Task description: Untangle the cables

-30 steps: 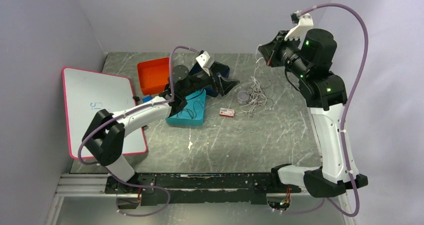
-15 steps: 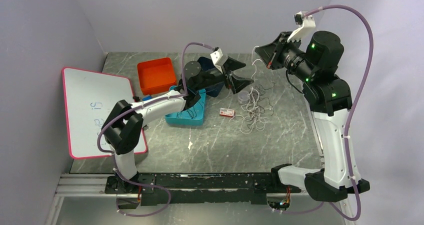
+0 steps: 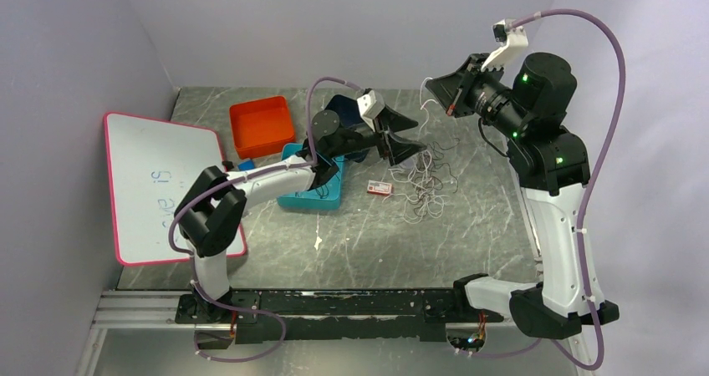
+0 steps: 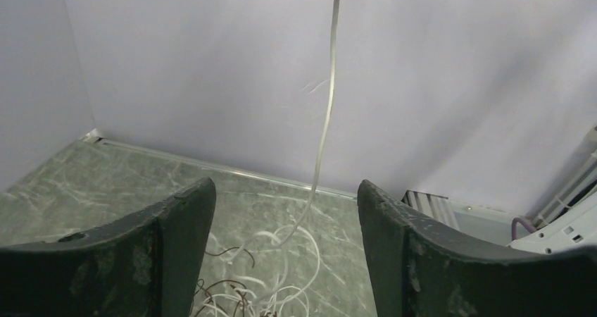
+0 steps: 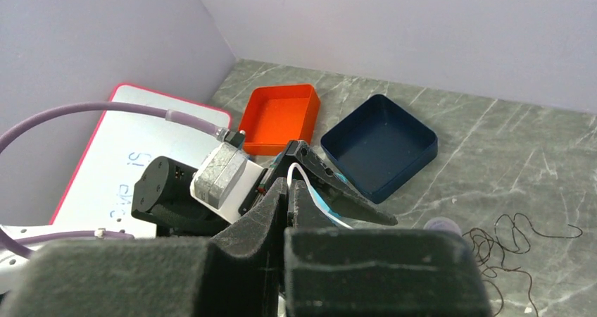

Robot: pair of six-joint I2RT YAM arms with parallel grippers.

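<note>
A tangle of white and dark brown cables [image 3: 425,180] lies on the grey marble table right of centre. My right gripper [image 3: 436,88] is raised high at the back and shut on a white cable [image 5: 304,177], which hangs down to the tangle. My left gripper [image 3: 410,139] is open and empty, stretched over the left side of the tangle. In the left wrist view the white cable [image 4: 325,113] hangs between my open fingers [image 4: 184,218], above white and brown loops [image 4: 274,275]. A dark brown cable [image 5: 507,243] shows in the right wrist view.
An orange tray [image 3: 262,125], a dark blue tray [image 3: 347,109] and a cyan tray [image 3: 313,192] holding a dark cable stand left of centre. A small red and white item [image 3: 380,188] lies by the tangle. A pink-edged whiteboard [image 3: 159,184] lies at the left.
My left arm swung right from over the trays to the tangle, jaws open. My right gripper rose a little with the white cable, and the tangle spread out below.
</note>
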